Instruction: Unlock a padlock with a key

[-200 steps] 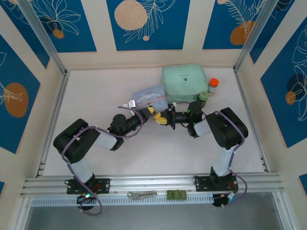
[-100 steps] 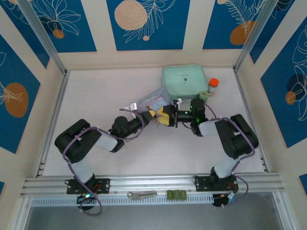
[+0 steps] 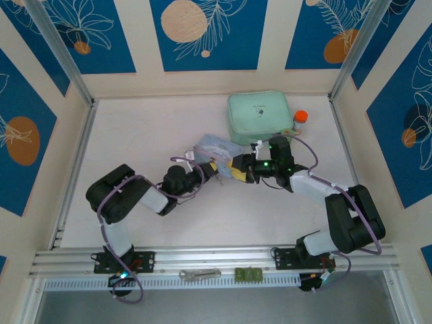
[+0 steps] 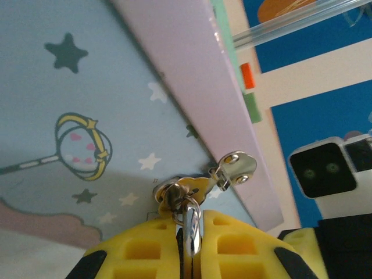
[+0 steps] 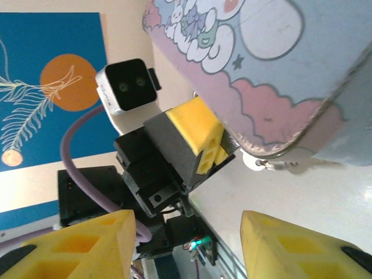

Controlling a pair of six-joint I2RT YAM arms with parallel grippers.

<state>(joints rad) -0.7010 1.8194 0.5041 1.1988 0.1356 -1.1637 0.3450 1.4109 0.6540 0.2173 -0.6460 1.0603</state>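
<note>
The left hand [image 4: 187,256] pinches a silvery piece [image 4: 192,224] (key or shackle, unclear) by the tin [image 4: 87,87]; the right hand [image 5: 186,244] is open, empty; unlocking seems not yet done.

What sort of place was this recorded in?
Most likely a purpose-built robot test booth, not a home or workshop: a white table, blue leaf-print wall panels boxing it in, and an aluminium mounting rail along its near edge.

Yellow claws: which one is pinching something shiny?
The left gripper: its yellow fingers are pressed shut on a small silvery key beside the blue tin. The right gripper has its fingers wide apart, holding nothing.
</note>
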